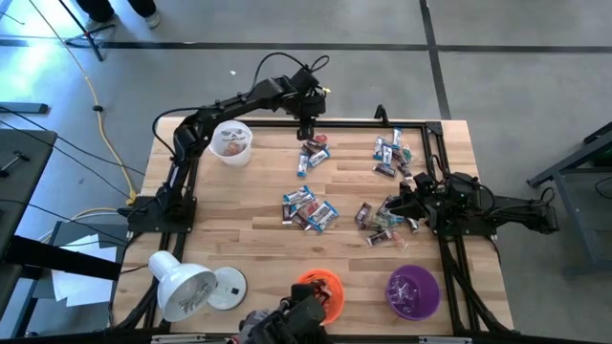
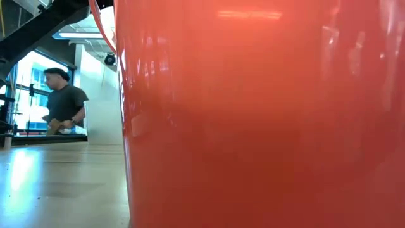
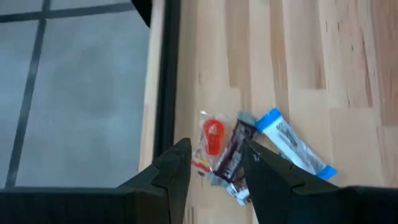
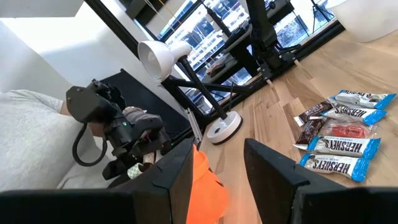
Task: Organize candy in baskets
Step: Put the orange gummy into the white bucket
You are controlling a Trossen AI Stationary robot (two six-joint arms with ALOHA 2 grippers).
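left gripper (image 1: 307,131) hanging over the far edge of the table (image 1: 239,205), fingers (image 3: 177,163) spread with a gap, nothing clamped; below them a small cluster of candy (image 3: 231,154): one red-wrapped piece, two dark brown, two blue-and-white, touching each other near the table's black rail. right gripper (image 1: 406,203) raised over the right side of the table, next to a scatter of wrapped bars; jaws parted, nothing between them, pointing across the table toward the lamp (image 4: 163,55) and a patch of orange close in front. more candy spread mid-table: a group of blue-and-white and dark pieces (image 1: 309,207) in the centre, another bunch (image 1: 391,154) toward the far right. white basket (image 1: 232,141) at far left beside the left arm, a few pieces inside. orange basket (image 1: 321,290) and purple basket (image 1: 412,290) at the near edge, side by side but apart; purple holds some wrappers. orange basket wall fills most of the low view. person (image 2: 64,103) standing in the room behind the table.
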